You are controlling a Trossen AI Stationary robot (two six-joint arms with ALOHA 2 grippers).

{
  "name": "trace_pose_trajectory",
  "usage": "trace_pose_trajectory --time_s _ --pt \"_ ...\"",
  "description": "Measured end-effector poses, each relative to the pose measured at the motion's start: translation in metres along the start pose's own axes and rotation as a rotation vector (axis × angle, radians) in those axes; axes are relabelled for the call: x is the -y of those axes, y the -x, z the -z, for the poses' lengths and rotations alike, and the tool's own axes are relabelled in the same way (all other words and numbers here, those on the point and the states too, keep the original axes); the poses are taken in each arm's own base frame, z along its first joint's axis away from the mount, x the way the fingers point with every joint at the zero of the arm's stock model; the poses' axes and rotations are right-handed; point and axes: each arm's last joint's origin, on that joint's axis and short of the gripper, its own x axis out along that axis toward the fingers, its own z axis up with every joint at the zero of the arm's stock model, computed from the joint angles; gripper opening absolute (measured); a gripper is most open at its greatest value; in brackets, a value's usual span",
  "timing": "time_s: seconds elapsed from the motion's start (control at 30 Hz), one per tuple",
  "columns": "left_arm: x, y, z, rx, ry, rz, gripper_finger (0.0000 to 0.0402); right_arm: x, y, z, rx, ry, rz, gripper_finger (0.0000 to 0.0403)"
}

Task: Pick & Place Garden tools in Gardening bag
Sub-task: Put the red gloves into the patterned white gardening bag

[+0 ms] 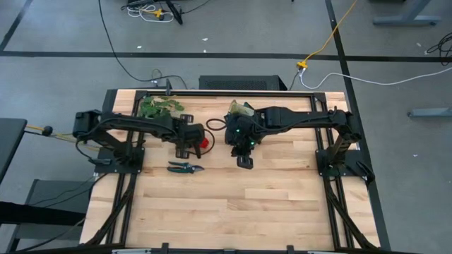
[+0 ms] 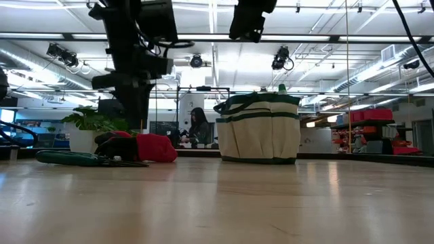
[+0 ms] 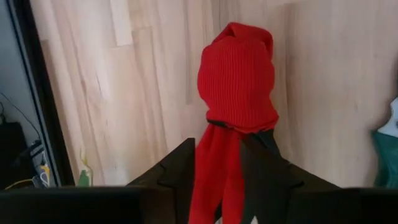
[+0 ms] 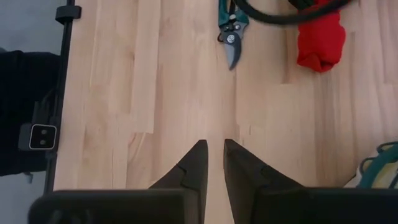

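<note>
The pale wooden counter (image 1: 233,204) carried everything, its planks running between the two dark arm mounts.

The gardening bag (image 2: 258,129) stood upright near the far edge of the counter, tan with dark green bands and a wide rim; in the high view it (image 1: 241,111) was mostly hidden under the right arm. A leafy potted plant stood at the far left side of the counter, well apart from the bag.

The right hand (image 1: 244,161) hung above the counter just in front of the bag. In its own wrist view its two fingers (image 4: 193,168) stood close together with only a narrow gap and nothing between them, over bare wood.

The left hand (image 1: 186,149) was a little above the counter, between the plant and the bag. It was partly open over the red gloves (image 3: 236,87): the left wrist view showed the red knit cloth running down between the dark fingers (image 3: 267,174), with the bunched end lying on the wood ahead. From above, a patch of the red cloth (image 1: 205,143) showed just beside that hand, and at counter level it (image 2: 152,148) sat as a low red heap.

The pruning shears (image 1: 185,167) lay flat on the counter just in front of the left hand, apart from the gloves, blades closed (image 4: 231,38).
</note>
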Motion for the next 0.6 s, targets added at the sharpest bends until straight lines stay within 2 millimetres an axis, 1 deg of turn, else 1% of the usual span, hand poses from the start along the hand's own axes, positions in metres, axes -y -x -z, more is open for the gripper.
trace_pose_trajectory --time_s 0.17,0.33,0.43,0.6 --pt "0.003 -0.010 -0.004 -0.015 -0.008 0.017 0.0184 -0.002 -0.001 0.000 0.002 0.013 0.003 0.0049" --pt "0.006 -0.010 -0.007 0.026 0.014 0.106 0.0219 -0.002 -0.001 0.000 0.002 0.014 0.004 0.0049" --pt "0.005 -0.011 -0.007 0.023 0.036 0.114 0.0228 -0.002 -0.001 0.000 0.002 0.019 0.004 0.0049" --pt "0.008 -0.022 -0.009 -0.006 0.052 0.150 0.0226 -0.002 -0.001 0.000 0.000 0.022 0.005 0.0049"
